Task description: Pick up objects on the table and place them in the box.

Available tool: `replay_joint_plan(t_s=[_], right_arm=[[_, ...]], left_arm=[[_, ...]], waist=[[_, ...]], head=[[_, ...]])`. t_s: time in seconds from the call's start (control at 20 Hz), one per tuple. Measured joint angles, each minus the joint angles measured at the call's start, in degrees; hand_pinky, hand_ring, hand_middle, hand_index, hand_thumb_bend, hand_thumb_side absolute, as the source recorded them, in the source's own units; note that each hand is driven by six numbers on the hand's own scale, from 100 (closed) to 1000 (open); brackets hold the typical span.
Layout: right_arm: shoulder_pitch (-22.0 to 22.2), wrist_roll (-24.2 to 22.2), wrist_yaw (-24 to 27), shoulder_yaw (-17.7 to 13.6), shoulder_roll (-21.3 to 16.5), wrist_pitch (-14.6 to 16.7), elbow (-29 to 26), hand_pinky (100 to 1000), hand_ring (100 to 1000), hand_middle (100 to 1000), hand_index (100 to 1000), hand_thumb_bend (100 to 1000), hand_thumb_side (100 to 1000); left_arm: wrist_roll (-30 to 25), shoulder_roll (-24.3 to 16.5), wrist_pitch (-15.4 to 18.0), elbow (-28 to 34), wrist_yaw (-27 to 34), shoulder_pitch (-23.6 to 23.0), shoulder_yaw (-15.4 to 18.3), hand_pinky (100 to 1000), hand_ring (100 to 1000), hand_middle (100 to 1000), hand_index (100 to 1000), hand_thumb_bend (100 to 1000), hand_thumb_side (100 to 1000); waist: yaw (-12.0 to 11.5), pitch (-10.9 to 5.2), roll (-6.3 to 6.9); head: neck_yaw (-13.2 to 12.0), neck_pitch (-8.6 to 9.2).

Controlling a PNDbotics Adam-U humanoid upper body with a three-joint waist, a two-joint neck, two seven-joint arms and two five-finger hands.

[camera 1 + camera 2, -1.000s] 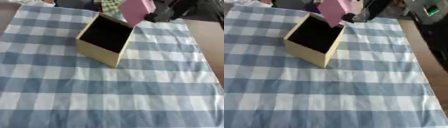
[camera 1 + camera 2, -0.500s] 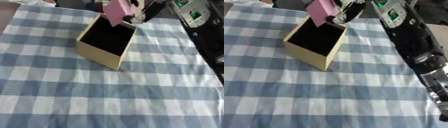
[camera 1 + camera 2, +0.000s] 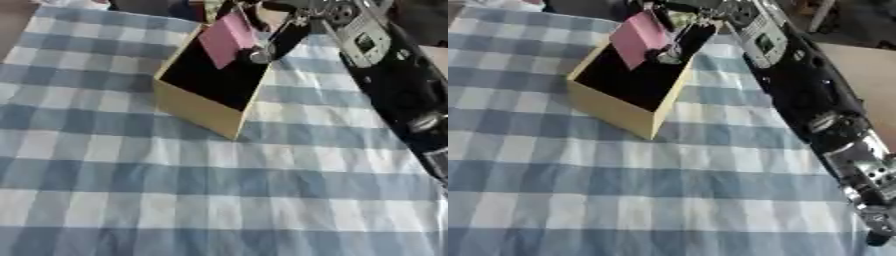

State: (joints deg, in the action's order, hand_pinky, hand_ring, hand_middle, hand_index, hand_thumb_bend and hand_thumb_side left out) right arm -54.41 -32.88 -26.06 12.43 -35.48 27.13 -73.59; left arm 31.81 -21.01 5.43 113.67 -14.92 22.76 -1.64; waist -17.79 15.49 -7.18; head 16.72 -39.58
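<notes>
A small pink block (image 3: 639, 38), rectangular and smooth, hangs tilted over the open top of the box (image 3: 619, 107), its lower end within the dark interior. The right robot hand (image 3: 677, 42) grips the block's lower edge with curled fingers. The box is tan, square-walled, with a black inside, and stands on a blue-and-white checked cloth (image 3: 219, 195). The black arm (image 3: 807, 95) enters from the right. The left robot hand does not appear.

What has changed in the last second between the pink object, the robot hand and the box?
The right robot hand has carried the pink object from beyond the far rim to over the dark opening of the tan cardboard box, still holding it. The box itself stayed in place on the blue-and-white checked cloth; the camera shifted.
</notes>
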Motion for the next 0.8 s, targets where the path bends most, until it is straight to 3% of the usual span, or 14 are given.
replay_joint_plan(t_s=[0.2, 0.3, 0.5, 0.6, 0.65, 0.7, 0.75, 0.8], right_arm=[[0.0, 0.1, -1.2, 0.5, 0.6, 0.9, 0.9, 556, 394, 395, 580, 100, 171], [0.0, 0.2, -1.9, 0.7, 0.8, 1.4, 0.9, 631, 483, 477, 662, 100, 222], [0.0, 0.4, -4.3, 0.7, 0.9, 2.3, 0.9, 703, 581, 557, 721, 100, 266], [0.1, 0.3, -5.6, 0.9, 0.9, 2.8, 0.8, 751, 675, 631, 758, 100, 343], [0.2, 0.2, -6.1, 1.0, 0.9, 3.1, 0.8, 791, 746, 693, 780, 125, 376], [0.4, 0.1, -6.7, 1.1, 0.9, 3.3, 0.8, 799, 757, 705, 784, 132, 382], [0.5, 0.1, -7.3, 1.1, 0.9, 3.5, 0.7, 876, 843, 788, 823, 199, 426], [0.5, -0.1, -8.0, 1.2, 0.9, 3.7, 0.4, 888, 852, 794, 828, 207, 431]], left_arm=[[0.1, 0.4, 0.1, 0.0, 0.1, 0.0, 0.0, 481, 645, 589, 688, 218, 861], [0.1, 0.4, 0.1, 0.0, 0.2, 0.0, 0.0, 481, 645, 589, 687, 218, 861], [0.1, 0.4, 0.1, 0.0, 0.2, 0.0, 0.0, 480, 645, 589, 687, 217, 861], [0.1, 0.5, 0.1, 0.0, 0.3, 0.0, 0.0, 480, 645, 590, 687, 217, 861], [0.1, 0.5, 0.1, 0.0, 0.3, 0.0, 0.0, 480, 645, 590, 687, 217, 861], [0.1, 0.5, 0.1, 0.0, 0.3, 0.0, 0.0, 480, 645, 590, 687, 217, 861], [0.1, 0.5, 0.1, 0.0, 0.3, 0.0, 0.0, 480, 645, 590, 687, 216, 861], [0.1, 0.5, 0.1, 0.0, 0.3, 0.0, 0.0, 480, 645, 590, 687, 216, 861]], waist=[[-0.2, 0.05, -0.02], [-0.2, 0.06, -0.03], [-0.2, 0.06, -0.08], [-0.2, 0.06, -0.08], [-0.2, 0.06, -0.08], [-0.2, 0.06, -0.08], [-0.2, 0.06, -0.08], [-0.2, 0.06, -0.08]], head=[[0.1, 0.16], [0.1, 0.2], [0.1, 0.37], [0.1, 0.37], [0.1, 0.37], [0.1, 0.37], [0.0, 0.37], [0.0, 0.37]])
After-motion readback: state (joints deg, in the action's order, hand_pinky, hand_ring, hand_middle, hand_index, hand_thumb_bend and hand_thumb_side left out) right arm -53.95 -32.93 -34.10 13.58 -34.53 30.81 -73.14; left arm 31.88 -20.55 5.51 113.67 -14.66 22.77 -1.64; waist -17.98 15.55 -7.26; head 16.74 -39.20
